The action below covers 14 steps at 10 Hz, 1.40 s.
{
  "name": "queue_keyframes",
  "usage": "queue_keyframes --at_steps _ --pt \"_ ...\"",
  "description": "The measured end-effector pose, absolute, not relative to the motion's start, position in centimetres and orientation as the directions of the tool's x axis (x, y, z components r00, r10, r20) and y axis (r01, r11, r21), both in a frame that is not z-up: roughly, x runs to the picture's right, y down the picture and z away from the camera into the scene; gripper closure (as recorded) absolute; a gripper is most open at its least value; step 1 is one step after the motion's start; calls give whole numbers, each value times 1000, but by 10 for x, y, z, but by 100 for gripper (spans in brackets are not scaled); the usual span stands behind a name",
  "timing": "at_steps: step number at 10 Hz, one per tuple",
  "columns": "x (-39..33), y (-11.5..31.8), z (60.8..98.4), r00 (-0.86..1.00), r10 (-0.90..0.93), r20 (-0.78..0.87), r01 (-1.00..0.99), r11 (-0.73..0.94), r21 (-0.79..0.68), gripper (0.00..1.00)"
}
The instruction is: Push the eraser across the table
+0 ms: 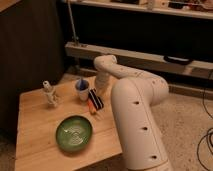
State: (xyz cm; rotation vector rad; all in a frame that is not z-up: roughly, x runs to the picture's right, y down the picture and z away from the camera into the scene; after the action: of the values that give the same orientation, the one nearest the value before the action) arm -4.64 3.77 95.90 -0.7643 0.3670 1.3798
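The eraser (95, 98), a small black block with white stripes, lies on the light wooden table (40, 145) near its right edge, just right of a white cup. My white arm comes up from the lower right, bends over the table's far right corner and points down. The gripper (101, 87) is at the eraser's far end, close to or touching it. The thin orange marker (92, 107) lies alongside the eraser on its left.
A white cup with a blue rim (82, 90) stands just left of the eraser. A green plate (73, 132) sits at the front middle. A small pale figurine (49, 93) stands at the left. A dark cabinet and low shelf stand behind the table.
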Motion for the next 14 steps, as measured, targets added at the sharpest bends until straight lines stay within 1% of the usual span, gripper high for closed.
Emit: queue_keyframes --at_steps 3,8,10,14 --pt "-53 46 960 197 742 -641 -957 3 -290 100" --pt "-55 47 957 204 737 -644 -955 4 -298 100" --pt "-67 51 958 221 745 -630 -943 -1 -332 100" --pt "-69 51 957 228 746 -626 -939 -3 -345 100"
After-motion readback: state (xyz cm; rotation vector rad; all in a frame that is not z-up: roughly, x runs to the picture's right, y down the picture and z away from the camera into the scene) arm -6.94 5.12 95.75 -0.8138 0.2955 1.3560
